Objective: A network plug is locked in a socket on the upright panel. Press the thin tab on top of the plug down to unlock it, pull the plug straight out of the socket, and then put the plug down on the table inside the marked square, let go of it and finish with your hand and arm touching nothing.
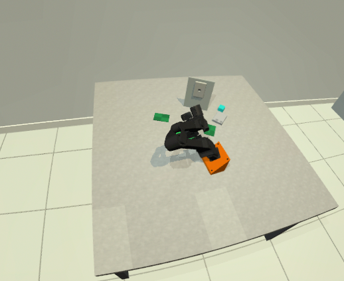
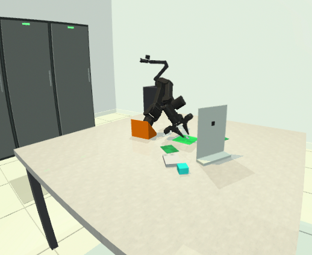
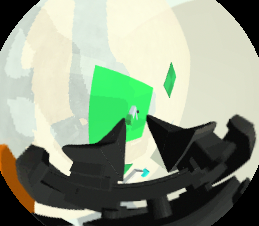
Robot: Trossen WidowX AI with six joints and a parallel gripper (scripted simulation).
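Observation:
The small pale plug (image 3: 133,111) lies on the bright green marked square (image 3: 105,112) (image 2: 180,140), toward one side of it, in the wrist view. My gripper (image 3: 135,119) (image 2: 186,136) is partly open, with its fingertips low over the square. The tips stand apart, one on each side of the plug's near end, and I see a gap between them. Whether a finger still touches the plug is too small to tell. The upright panel (image 1: 188,97) (image 2: 212,142) stands behind, and its socket plate (image 1: 199,85) shows an empty hole. In the top view the arm hides the plug and fingertips.
Dark green patches (image 1: 161,117) (image 2: 169,149) (image 3: 170,80) lie on either side of the marked square. A pale grey box (image 1: 219,117) (image 2: 170,160) and a cyan cube (image 1: 221,107) (image 2: 182,169) (image 3: 145,173) lie beside the panel. An orange block (image 1: 222,163) (image 2: 140,129) is at the arm's base.

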